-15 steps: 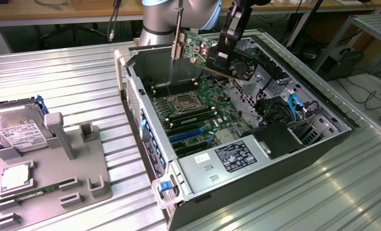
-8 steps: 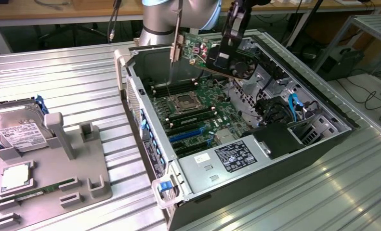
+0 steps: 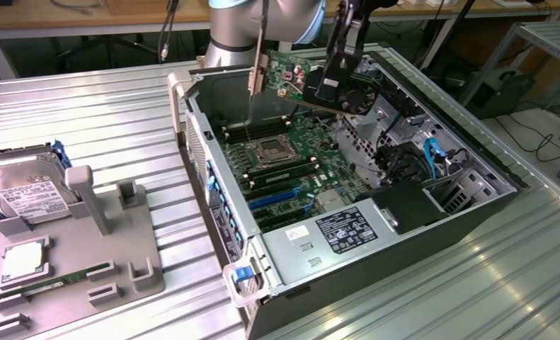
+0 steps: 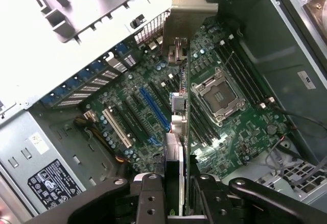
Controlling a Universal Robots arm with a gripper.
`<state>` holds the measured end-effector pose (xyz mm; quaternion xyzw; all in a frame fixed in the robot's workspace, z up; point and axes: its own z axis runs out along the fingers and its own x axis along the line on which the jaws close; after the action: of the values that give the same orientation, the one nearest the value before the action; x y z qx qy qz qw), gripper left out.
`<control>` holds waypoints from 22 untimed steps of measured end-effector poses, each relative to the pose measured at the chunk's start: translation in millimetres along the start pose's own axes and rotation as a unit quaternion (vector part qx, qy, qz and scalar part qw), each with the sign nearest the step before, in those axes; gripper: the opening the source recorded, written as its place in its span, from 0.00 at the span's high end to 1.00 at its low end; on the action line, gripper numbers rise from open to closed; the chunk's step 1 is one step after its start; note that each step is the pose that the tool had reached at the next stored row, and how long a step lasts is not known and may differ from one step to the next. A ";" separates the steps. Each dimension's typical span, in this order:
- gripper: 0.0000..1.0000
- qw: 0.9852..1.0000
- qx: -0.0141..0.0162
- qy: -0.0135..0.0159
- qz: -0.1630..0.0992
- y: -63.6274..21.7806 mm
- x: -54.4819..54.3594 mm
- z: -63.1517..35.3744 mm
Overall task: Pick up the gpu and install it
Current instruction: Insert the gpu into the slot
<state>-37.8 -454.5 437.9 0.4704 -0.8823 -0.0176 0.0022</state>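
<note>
Wrist view: the gripper (image 4: 176, 196) is clenched on the gpu (image 4: 179, 147), which is held on edge above an open computer case (image 4: 30, 132).

Both dark fingers (image 4: 148, 198) press the card's two faces, and its metal bracket points away from the claw. Beneath it lies the motherboard (image 4: 240, 127), with the long blue slot (image 4: 153, 109) on one side of the card and the open processor socket (image 4: 217, 94) on the other. In the exterior view the arm (image 3: 251, 25) reaches down from the far side. The card hangs tilted in the air over the case's far end, clear of the board and not seated in any slot. Well apart, at the exterior view's left, a grey tray (image 3: 119, 262) on the metal table (image 3: 100, 106) holds a hard drive (image 3: 25, 195) and a memory stick (image 3: 53, 283).
</note>
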 end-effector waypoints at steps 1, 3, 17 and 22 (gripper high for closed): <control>0.73 1.000 0.000 0.000 -0.004 0.0 0.0 0.0; 0.73 1.000 0.000 0.000 -0.013 0.0 0.0 0.0; 0.73 0.997 -0.001 0.003 -0.078 0.0 0.0 0.0; 0.73 0.995 -0.001 0.003 -0.098 0.0 0.0 0.0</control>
<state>-37.8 -454.5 437.9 0.5544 -0.8321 -0.0173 0.0039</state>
